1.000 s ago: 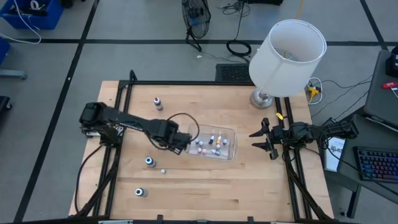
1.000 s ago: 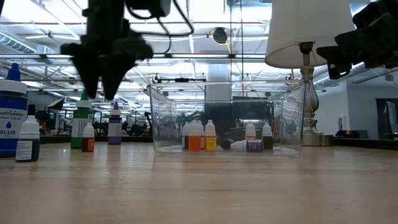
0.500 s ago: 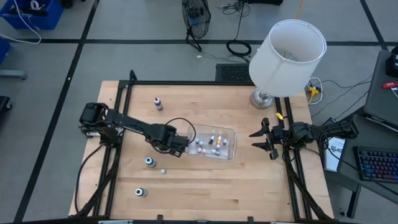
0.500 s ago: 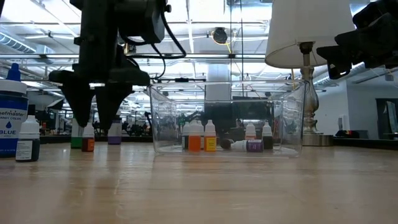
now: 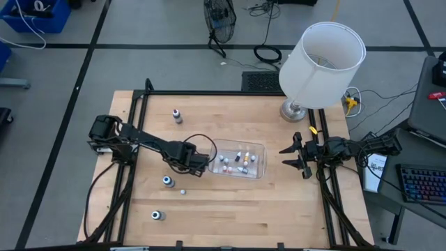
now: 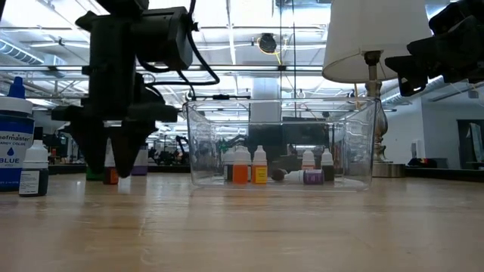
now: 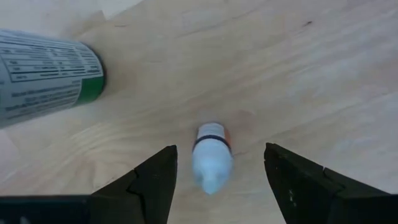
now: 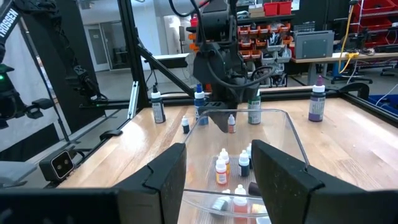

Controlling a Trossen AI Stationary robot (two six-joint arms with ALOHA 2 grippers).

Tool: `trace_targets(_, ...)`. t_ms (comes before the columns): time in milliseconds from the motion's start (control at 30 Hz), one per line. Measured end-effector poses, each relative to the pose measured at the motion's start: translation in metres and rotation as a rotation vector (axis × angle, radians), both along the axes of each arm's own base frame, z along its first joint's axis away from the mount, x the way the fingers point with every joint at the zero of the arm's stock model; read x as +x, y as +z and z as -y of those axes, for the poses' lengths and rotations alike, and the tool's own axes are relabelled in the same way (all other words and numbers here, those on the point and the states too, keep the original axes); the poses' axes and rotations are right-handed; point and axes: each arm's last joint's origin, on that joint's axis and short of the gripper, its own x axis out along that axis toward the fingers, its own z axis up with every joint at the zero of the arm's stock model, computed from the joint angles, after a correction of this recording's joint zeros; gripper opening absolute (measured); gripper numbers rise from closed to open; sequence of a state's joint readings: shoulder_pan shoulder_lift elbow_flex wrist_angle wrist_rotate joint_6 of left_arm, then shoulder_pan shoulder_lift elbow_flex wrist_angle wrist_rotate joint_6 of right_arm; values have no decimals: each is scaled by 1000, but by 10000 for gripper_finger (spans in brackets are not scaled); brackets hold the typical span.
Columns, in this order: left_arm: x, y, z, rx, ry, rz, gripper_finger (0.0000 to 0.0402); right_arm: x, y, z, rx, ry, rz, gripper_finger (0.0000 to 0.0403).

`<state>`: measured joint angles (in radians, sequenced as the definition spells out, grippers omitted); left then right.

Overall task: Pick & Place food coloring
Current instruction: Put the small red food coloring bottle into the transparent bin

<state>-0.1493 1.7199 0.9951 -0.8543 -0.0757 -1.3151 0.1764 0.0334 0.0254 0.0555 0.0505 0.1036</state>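
A small food coloring bottle with a white cap and orange contents stands upright on the wooden table, just left of the clear tub. My left gripper points straight down over it, open. Its fingers stand on either side of the bottle without touching it; the low view shows the bottle between the fingertips. Several more small bottles stand or lie inside the tub. My right gripper waits open and level at the table's right edge.
A taller green-labelled bottle stands close beside the left gripper. A purple bottle, a large blue one and a small dark one stand on the table's left part. Loose bottles. A lamp at the far right.
My left gripper has come down from above the table toward the small orange bottle, staying pointed down; its fingertips now reach to either side of the bottle near the table top. The bottle has stayed in place.
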Motion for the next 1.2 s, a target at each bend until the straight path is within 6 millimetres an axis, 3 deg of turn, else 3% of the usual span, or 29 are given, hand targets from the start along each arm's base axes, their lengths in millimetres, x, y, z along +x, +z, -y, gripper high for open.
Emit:
trace_targets(433,-1,-1,-3,31,-5,-3,212,0,0,0,0,0,0,169)
trace_targets(633,-1,-1,-3,30,-5,-4,174,0,0,0,0,0,0,169)
trace_targets(967,-1,-1,-3,31,-44,-8,77,0,0,0,0,0,0,169)
trace_targets(1200,7,11,-5,27,-128,-6,72,0,0,0,0,0,0,169)
